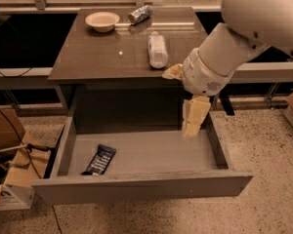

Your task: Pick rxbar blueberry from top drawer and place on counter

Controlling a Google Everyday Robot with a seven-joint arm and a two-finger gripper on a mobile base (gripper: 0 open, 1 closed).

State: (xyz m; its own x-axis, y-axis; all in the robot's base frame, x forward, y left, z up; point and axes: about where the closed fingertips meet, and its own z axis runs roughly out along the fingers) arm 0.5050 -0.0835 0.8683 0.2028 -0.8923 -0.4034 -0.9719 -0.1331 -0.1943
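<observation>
Counter (97, 57) at far side, carrying bottle (157, 50), bowl (102, 21) and can (139, 14). Top drawer (151, 152) stands open below it. Gripper (190, 132) hangs tip-down over the drawer's far right; it is open. Rxbar blueberry (99, 160) lies flat in the drawer's near-left corner, well apart from the gripper.

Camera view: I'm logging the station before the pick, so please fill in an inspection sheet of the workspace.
Surface: counter, glossy brown top, carrying three loose items.
Job's things: rxbar blueberry lies flat at the left front of the top drawer, which is pulled open.
Clutter: bowl and can at the counter's back; clear bottle lying on its side nearer the front.
Grippers: gripper points down over the drawer's right end, well apart from the bar.
Cables: thin dark cable on the floor at left.
Surroundings: speckled floor; cardboard boxes left of the drawer.
</observation>
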